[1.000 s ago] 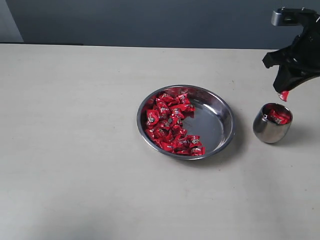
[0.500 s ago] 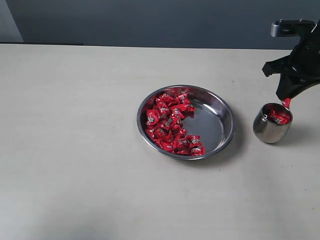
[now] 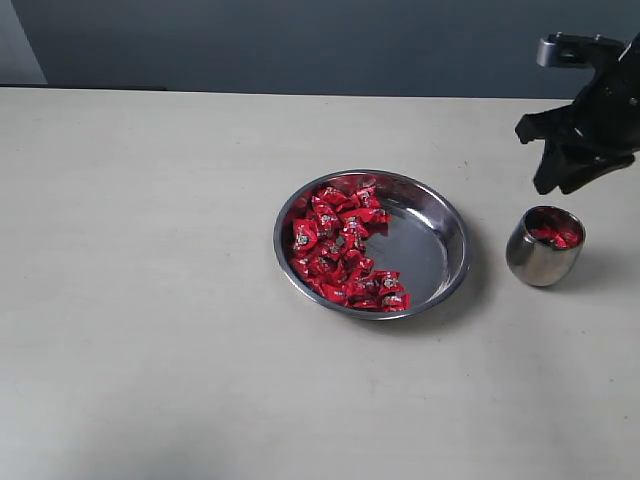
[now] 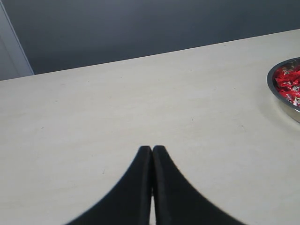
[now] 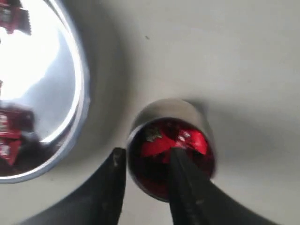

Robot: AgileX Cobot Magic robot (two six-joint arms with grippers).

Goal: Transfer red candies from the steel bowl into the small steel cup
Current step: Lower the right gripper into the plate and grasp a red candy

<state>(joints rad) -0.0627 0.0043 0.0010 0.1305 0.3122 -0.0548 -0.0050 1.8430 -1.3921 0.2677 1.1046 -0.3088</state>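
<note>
The steel bowl (image 3: 372, 243) sits mid-table with the red candies (image 3: 340, 247) heaped in its left half; a slice of the bowl (image 4: 284, 89) and its rim (image 5: 79, 93) show in both wrist views. To the bowl's right stands the small steel cup (image 3: 544, 246) with red candies (image 5: 173, 140) inside it. My right gripper (image 3: 560, 178) hangs just above the cup, open and empty; in its wrist view the gripper (image 5: 146, 157) has the cup (image 5: 171, 150) below it. My left gripper (image 4: 152, 149) is shut on nothing, over bare table, outside the exterior view.
The pale table (image 3: 150, 300) runs back to a dark wall (image 3: 300, 40). Open tabletop lies left of the bowl and in front of it. The cup stands close to the table's right side.
The right gripper held a red candy over the cup, lowered to its rim, then let go. It now sits open, and the candy lies in the cup.
</note>
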